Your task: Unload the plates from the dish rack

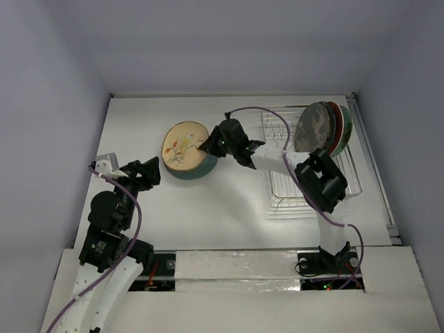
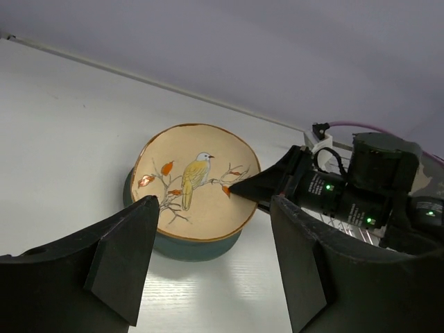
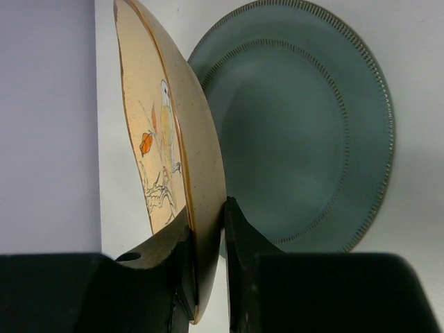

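Observation:
A tan plate with a painted bird (image 1: 182, 146) (image 2: 194, 180) (image 3: 201, 159) hangs just over a teal plate (image 1: 198, 171) (image 2: 191, 248) (image 3: 298, 139) lying flat on the table. My right gripper (image 1: 208, 147) (image 3: 207, 229) is shut on the bird plate's right rim, one finger on each face. My left gripper (image 1: 154, 170) (image 2: 215, 263) stands open and holds nothing, low over the table a little left of and nearer than both plates. The silver dish rack (image 1: 350, 177) at the right holds upright plates: a dark patterned one (image 1: 312, 128) in front, a red-rimmed one (image 1: 338, 128) behind.
White walls close the table at the back and both sides. The right arm's forearm (image 1: 277, 159) reaches from the rack side across to the plates. Its elbow (image 1: 320, 182) hangs over the rack's near half.

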`<action>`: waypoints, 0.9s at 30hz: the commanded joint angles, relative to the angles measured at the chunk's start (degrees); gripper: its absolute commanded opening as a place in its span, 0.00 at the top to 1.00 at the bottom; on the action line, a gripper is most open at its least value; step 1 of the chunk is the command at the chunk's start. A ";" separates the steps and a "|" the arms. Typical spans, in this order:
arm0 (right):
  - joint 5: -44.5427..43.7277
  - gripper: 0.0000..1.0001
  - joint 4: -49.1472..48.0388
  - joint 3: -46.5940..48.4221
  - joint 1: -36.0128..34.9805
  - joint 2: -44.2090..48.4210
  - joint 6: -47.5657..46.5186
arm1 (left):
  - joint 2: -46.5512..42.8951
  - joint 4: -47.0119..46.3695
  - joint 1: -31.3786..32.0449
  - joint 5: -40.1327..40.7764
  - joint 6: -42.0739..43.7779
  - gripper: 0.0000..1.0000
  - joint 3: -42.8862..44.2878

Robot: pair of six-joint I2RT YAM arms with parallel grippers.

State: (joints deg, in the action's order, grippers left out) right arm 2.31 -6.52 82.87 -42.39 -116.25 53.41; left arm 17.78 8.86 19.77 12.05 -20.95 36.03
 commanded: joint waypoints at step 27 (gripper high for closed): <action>-1.77 0.13 -0.18 0.96 -0.41 -3.37 -3.74 | 0.15 -2.53 -0.26 -0.19 -0.14 0.38 -0.52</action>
State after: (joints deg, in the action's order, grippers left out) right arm 3.09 -11.79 79.35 -42.46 -121.14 55.29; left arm 18.24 8.86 19.77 12.05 -20.95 36.01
